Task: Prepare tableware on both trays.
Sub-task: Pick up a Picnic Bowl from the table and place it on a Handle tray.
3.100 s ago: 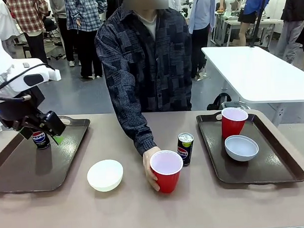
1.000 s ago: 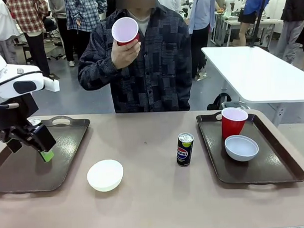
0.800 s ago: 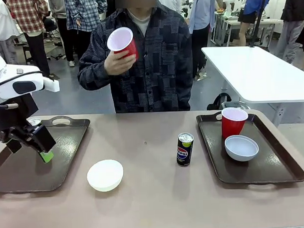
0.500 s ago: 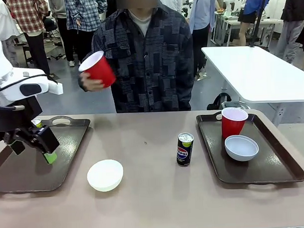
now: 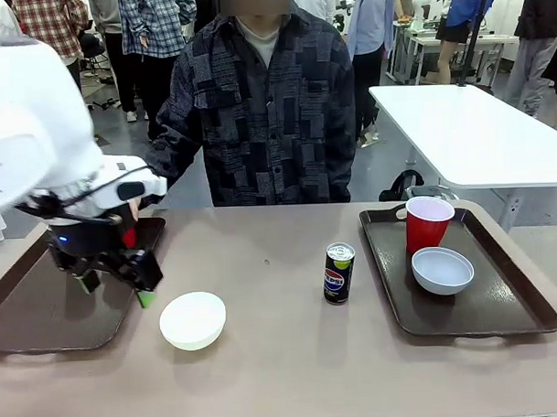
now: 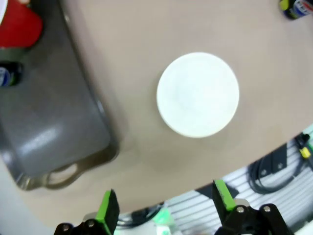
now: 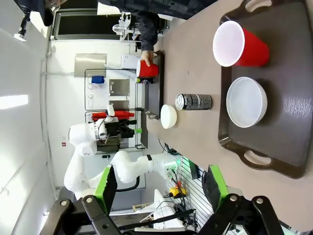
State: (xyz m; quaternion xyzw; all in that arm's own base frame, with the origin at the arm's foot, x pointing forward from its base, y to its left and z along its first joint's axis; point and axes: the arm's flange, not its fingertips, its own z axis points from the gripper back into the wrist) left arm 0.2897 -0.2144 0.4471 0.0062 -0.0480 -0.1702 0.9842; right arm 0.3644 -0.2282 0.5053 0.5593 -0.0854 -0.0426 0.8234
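My left gripper (image 5: 115, 290) hangs open over the right edge of the left tray (image 5: 35, 313), just left of the white bowl (image 5: 193, 319). In the left wrist view the white bowl (image 6: 198, 94) lies on the table ahead of the open fingers (image 6: 107, 213). On the left tray (image 6: 44, 122) stand a Pepsi can (image 6: 7, 76) and a red cup (image 6: 17, 22). The person's hand holds that red cup (image 7: 148, 68). The second Pepsi can (image 5: 339, 272) stands mid-table. The right tray (image 5: 501, 301) carries a red cup (image 5: 428, 223) and a grey-blue bowl (image 5: 443, 270). My right gripper (image 7: 160, 188) is open above the table.
The person (image 5: 266, 108) stands at the far side, one arm reaching down behind my left arm. A white table (image 5: 468, 129) stands at the back right. The white bowl and a Pepsi can stand between the trays.
My left arm has swung right from over the left tray towards the white bowl. The person has brought the red cup down from chest height to the left tray.
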